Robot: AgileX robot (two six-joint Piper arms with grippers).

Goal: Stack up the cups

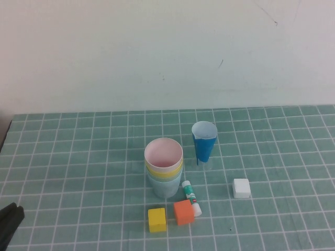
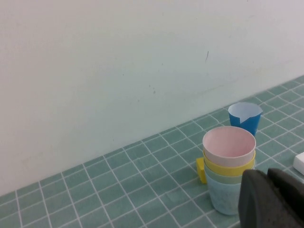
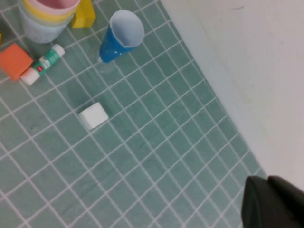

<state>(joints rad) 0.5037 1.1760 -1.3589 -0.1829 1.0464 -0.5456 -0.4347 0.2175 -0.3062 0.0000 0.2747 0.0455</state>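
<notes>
1. Your cups (image 1: pixel 164 167) stood nested mid-table, pink on top, beside a glue stick (image 1: pixel 191 197)
2. Left gripper (image 1: pixel 9 222) sat at the table's near-left edge
3. Right gripper (image 3: pixel 275 202) hung well right of them

No text, brand, number or sign can be read anywhere in these views. The only thing that carries printing is the glue stick (image 1: pixel 190 197), lying near the desk's front edge, just beside the stacked cups (image 1: pixel 164 174) and touching the orange block (image 1: pixel 183 212). Its label is a green band with a small red patch, and the marks on it are too small to make out, in the high view as in the right wrist view (image 3: pixel 42 64). The left gripper (image 1: pixel 9 222) sits at the front left corner of the desk; the right gripper (image 3: pixel 275 202) shows only in its own wrist view.
</notes>
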